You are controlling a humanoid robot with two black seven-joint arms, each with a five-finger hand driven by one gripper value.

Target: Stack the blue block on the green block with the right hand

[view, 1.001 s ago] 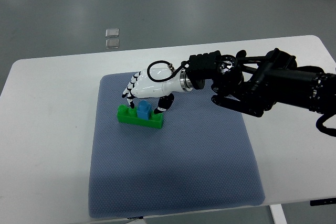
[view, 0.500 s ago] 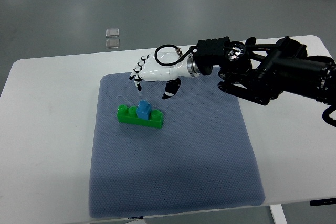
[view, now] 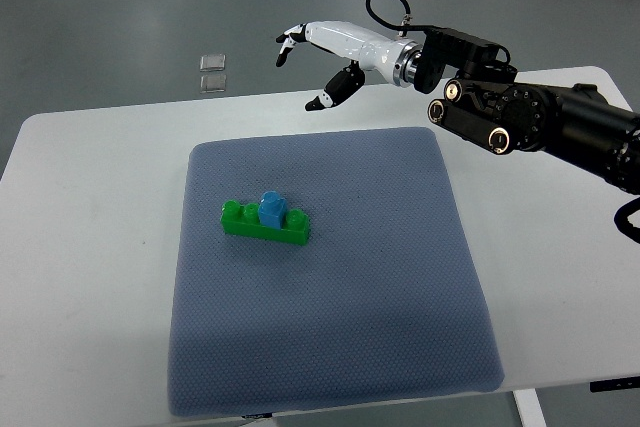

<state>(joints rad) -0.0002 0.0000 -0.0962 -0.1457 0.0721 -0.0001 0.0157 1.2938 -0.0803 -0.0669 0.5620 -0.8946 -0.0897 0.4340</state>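
Note:
A small blue block (view: 271,209) sits on top of a long green block (view: 264,224), near its middle, on the blue-grey mat (view: 330,337). My right hand (view: 305,69) is white with black fingertips. It hovers high above the table's far edge, well away from the blocks, open and holding nothing. Its black arm (view: 530,117) comes in from the right edge. No left arm shows.
The mat lies on a white table (view: 90,247). Two small clear squares (view: 213,72) lie on the grey floor beyond the table's far edge.
My right hand let go of the blue block, left it on the green block, and rose up and back toward the far right. The blocks stayed still.

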